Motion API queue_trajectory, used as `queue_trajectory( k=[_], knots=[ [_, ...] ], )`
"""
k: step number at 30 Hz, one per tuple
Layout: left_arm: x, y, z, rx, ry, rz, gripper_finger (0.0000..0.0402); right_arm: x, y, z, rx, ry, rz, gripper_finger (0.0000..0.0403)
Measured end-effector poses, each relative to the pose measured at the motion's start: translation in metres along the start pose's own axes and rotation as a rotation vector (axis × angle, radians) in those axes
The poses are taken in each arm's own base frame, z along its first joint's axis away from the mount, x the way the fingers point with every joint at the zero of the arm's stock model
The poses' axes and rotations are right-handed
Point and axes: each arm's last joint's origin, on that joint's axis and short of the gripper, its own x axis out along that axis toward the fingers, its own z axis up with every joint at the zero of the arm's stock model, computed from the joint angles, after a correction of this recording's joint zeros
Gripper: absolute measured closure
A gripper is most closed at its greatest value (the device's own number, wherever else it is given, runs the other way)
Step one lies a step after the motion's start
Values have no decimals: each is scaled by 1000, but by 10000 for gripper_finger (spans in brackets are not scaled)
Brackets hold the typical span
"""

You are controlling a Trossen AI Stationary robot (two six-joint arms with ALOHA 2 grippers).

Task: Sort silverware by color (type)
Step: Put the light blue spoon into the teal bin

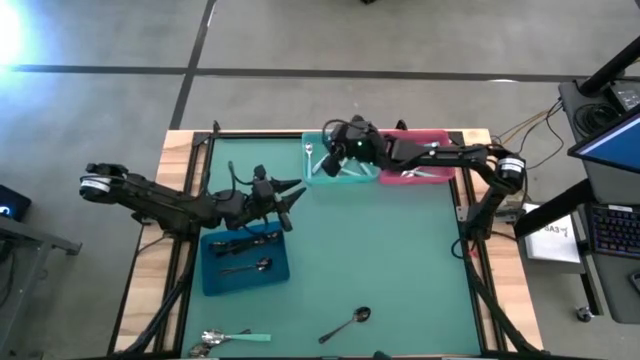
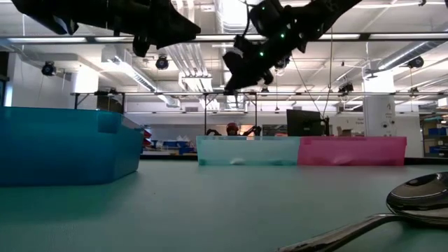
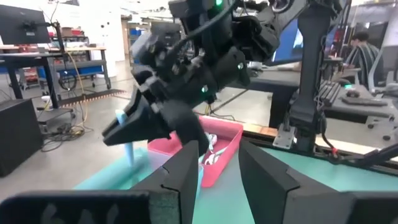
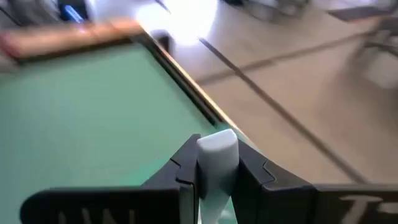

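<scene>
My right gripper [image 1: 328, 158] hangs over the teal bin [image 1: 345, 180] at the far side, shut on a spoon with a mint-teal handle [image 4: 217, 155]; its bowl is hidden. My left gripper [image 3: 217, 171] stands open and bare above the far edge of the blue bin [image 1: 212, 280], pointing level toward the right arm. Dark spoons [image 1: 248, 267] lie in the blue bin and silver ones [image 1: 415, 173] in the pink bin [image 1: 440, 137]. A dark spoon [image 1: 346, 324] lies flat on the mat near the front edge. A silver spoon and a mint-handled spoon [image 1: 228, 338] lie at the front left. My right gripper pinches the spoon's mint plastic handle [image 4: 219, 163] between its two fingers. A stretch of the handle [image 3: 129, 149] sticks out past the fingertips and points downward. The spoon is lifted clear, above the teal bin. The gripper hides the rest of it.
The three bins take up the left and the far side of the green mat [image 1: 400, 260]. The mat's wooden frame [image 1: 175, 150] runs around it. Open mat lies in the middle and at the right. A desk with a keyboard [image 1: 610, 230] stands beyond the right edge.
</scene>
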Motion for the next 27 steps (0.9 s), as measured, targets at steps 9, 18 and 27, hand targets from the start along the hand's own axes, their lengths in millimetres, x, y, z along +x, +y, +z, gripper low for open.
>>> queue_trajectory(
  k=[9, 18, 27],
  knots=[
    [0, 0, 1, 2, 2, 1, 300, 9, -24, -19, -77, 158, -143, 359],
    [-9, 4, 13, -18, -12, -5, 300, 29, -21, -42, -82, 237, -141, 332],
    [-51, 6, 18, -156, 255, -292, 300, 15, -23, -41, 52, 328, -151, 270]
  ],
)
